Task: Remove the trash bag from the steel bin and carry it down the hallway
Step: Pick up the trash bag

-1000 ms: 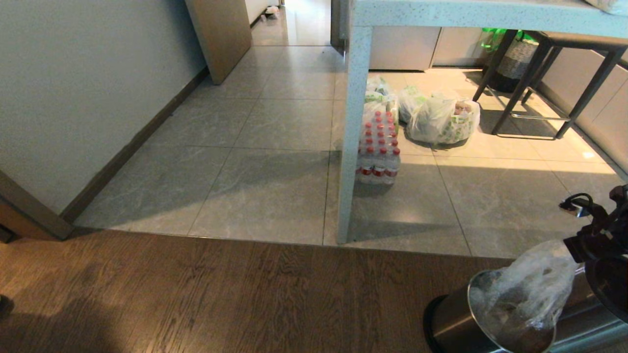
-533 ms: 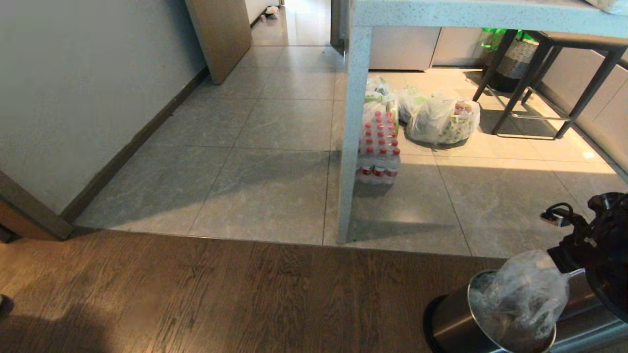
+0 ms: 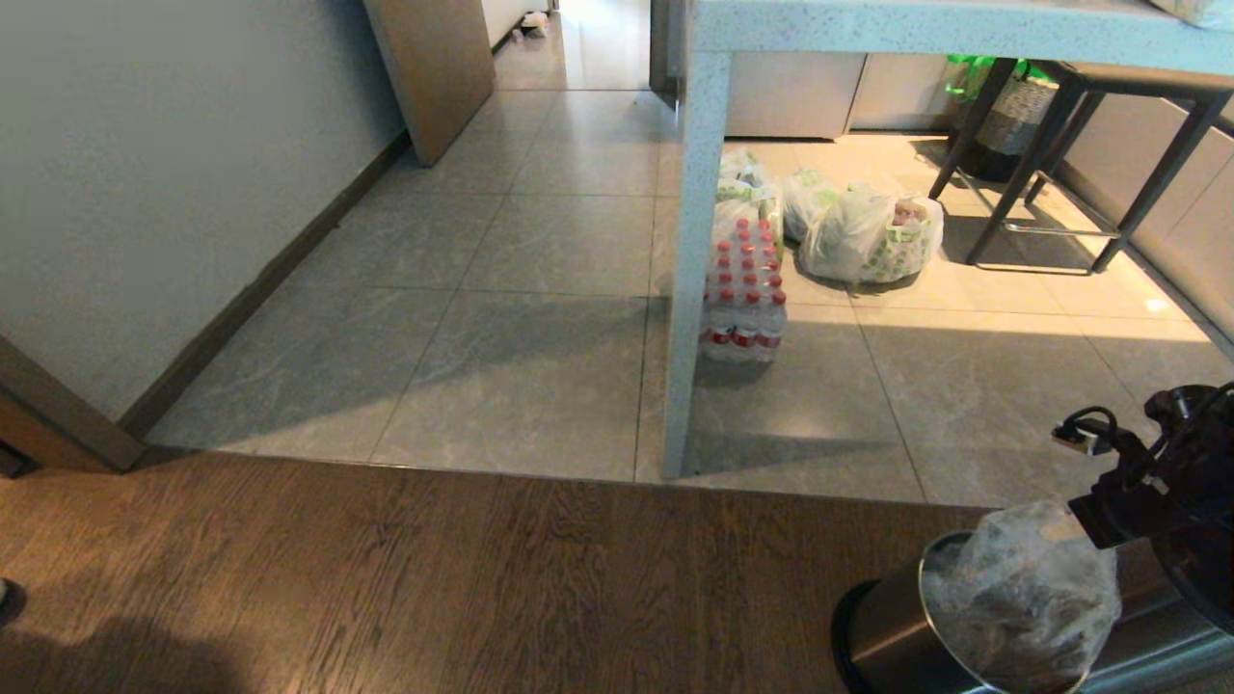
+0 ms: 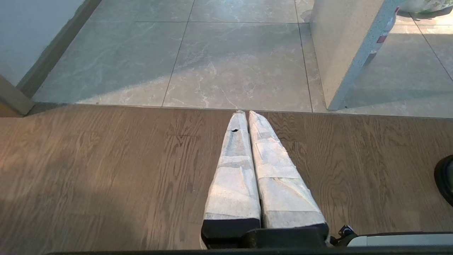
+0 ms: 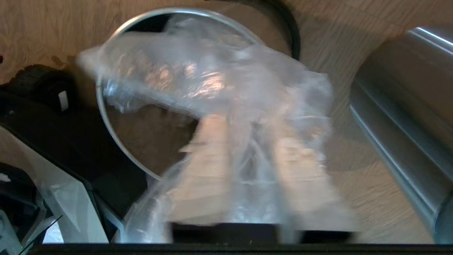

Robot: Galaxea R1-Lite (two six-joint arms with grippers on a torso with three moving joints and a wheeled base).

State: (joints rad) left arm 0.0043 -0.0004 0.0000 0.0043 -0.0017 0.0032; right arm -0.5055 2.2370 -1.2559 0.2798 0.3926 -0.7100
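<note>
Bag position: the thin, clear, wrinkled plastic trash bag [image 3: 1027,588] sits in the mouth of the small round brushed-steel bin [image 3: 892,636], its crumpled top bulging above the rim, at the near right of the head view.
Key relation: the bag lies directly under and in front of the right tool [image 5: 247,156]; the bag's film drapes over and between both fingers, which point down toward the bin opening.
Right tool state: fingers stand apart with film bunched between them; whether they pinch the film cannot be told, as the view is smeared.
Nearer arm: the right, judged the only one placed to lift; the pull would have to run straight up along the bin's upright axis.
Left tool: the left tool [image 4: 252,170] hangs low over the brown wood-grain floor [image 3: 434,578], padded fingers pressed together, empty, well apart from the bin.
Materials: bag is limp, glossy, creased, greyish rubbish showing through; bin is rigid, smooth, with a thin bright rim.
Risk: the thin film may slip or tear.
</note>
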